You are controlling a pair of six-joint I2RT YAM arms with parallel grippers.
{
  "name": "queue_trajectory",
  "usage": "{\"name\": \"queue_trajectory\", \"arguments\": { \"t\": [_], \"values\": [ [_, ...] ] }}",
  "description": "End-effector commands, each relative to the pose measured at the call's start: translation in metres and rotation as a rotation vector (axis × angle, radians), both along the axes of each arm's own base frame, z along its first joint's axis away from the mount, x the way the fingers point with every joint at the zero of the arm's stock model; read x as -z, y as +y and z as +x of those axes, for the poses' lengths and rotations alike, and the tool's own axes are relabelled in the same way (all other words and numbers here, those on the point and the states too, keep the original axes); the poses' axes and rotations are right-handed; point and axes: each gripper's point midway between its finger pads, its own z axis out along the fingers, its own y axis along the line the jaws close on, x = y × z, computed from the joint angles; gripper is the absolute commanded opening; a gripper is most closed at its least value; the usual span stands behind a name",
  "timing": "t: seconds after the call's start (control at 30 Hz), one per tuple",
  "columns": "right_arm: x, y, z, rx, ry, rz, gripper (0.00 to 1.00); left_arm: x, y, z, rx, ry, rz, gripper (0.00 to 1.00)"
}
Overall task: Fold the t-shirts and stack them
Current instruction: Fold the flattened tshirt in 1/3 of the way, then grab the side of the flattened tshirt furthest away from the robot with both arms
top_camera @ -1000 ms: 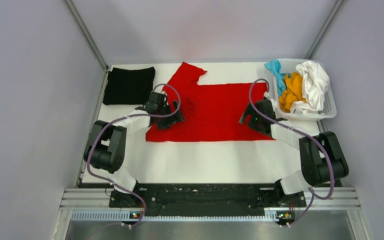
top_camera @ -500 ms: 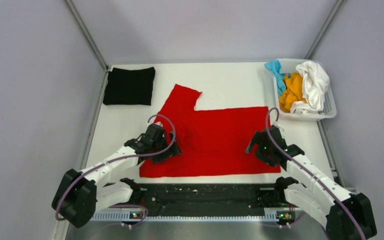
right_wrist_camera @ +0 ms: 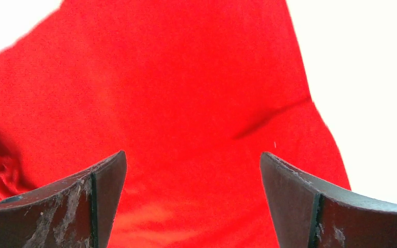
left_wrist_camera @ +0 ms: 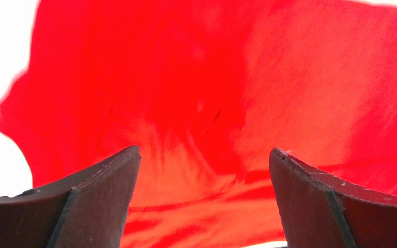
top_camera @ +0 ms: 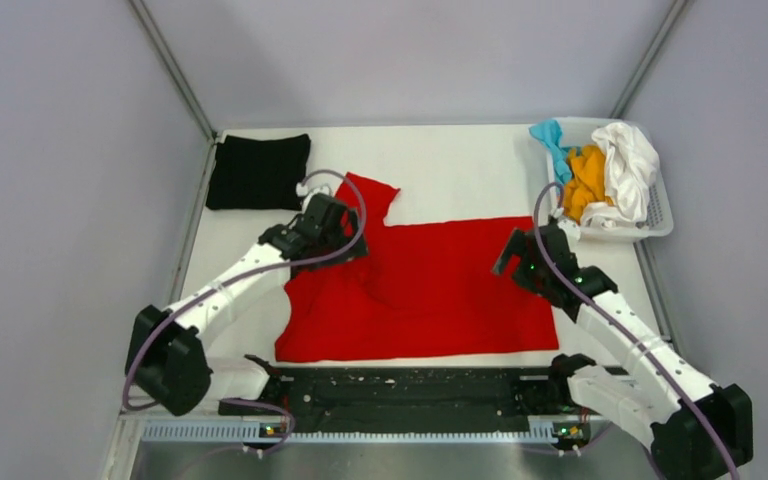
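The bright red t-shirt [top_camera: 430, 290] lies spread over the middle of the table, with one sleeve [top_camera: 365, 200] pointing to the far left. It fills the left wrist view [left_wrist_camera: 212, 77] and the right wrist view [right_wrist_camera: 160, 93]. My left gripper [top_camera: 345, 248] is open over the shirt's far left part, near the sleeve; its jaws stand wide apart over rumpled red cloth [left_wrist_camera: 201, 152]. My right gripper [top_camera: 510, 265] is open over the shirt's right edge [right_wrist_camera: 192, 155], and nothing is held. The black t-shirt [top_camera: 258, 170] lies folded at the far left corner.
A white slotted basket [top_camera: 657, 222] stands at the far right and holds the white t-shirt [top_camera: 628, 160], the orange one [top_camera: 585, 185] and the teal one [top_camera: 550, 140]. The shirt's near hem [top_camera: 410, 355] reaches the table's front edge. Bare white table [top_camera: 460, 165] lies beyond the shirt.
The red shirt has been dragged toward the near edge. My left gripper then moved back up to the sleeve area. My right gripper rose slightly at the right edge.
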Motion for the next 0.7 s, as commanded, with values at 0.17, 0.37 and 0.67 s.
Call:
{"name": "queue_trajectory", "arguments": {
  "t": [0.17, 0.37, 0.67],
  "values": [
    [-0.053, -0.019, 0.091, 0.157, -0.231, -0.183, 0.99, -0.064, 0.014, 0.162, -0.087, -0.197, 0.254, 0.99],
    [-0.046, -0.026, 0.11, 0.18, -0.205, -0.222, 0.99, -0.047, 0.021, 0.255, -0.098, -0.201, 0.246, 0.99],
    [-0.018, -0.031, 0.113, 0.157, -0.148, -0.236, 0.99, 0.01, 0.018, 0.344, -0.023, -0.188, 0.21, 0.93]
  ]
}}
